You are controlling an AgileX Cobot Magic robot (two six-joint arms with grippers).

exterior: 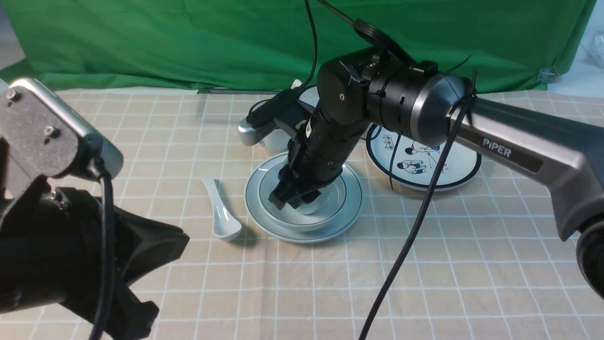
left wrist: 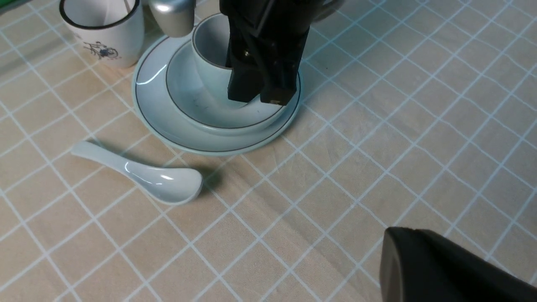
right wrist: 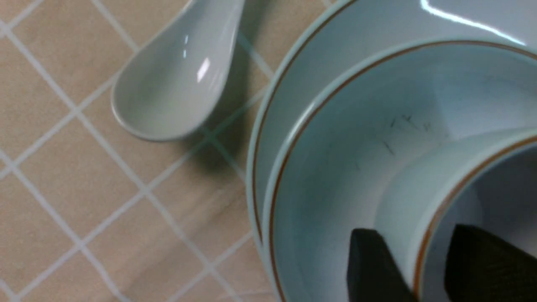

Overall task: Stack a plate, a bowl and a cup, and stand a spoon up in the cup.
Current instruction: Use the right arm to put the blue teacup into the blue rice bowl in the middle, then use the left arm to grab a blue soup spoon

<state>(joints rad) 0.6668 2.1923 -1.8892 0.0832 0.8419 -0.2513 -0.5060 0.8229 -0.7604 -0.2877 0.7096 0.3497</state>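
The plate (exterior: 351, 198) lies mid-table with the bowl (exterior: 302, 222) on it and the cup (exterior: 315, 204) standing in the bowl. All three also show in the left wrist view: the plate (left wrist: 155, 105), the bowl (left wrist: 197, 105) and the cup (left wrist: 209, 46). My right gripper (exterior: 290, 200) reaches down onto the cup. In the right wrist view its jaws (right wrist: 423, 268) straddle the cup's wall (right wrist: 402, 197), one finger outside and one inside with a small gap. The spoon (exterior: 222, 217) lies on the cloth left of the plate. My left gripper (exterior: 165, 278) is closed and empty, raised at the near left.
A black-rimmed plate with cartoon figures (exterior: 424, 160) lies right of the stack. A black-rimmed printed cup (left wrist: 105, 33) stands just behind the stack, mostly hidden by my right arm in the front view. A green backdrop closes the far edge.
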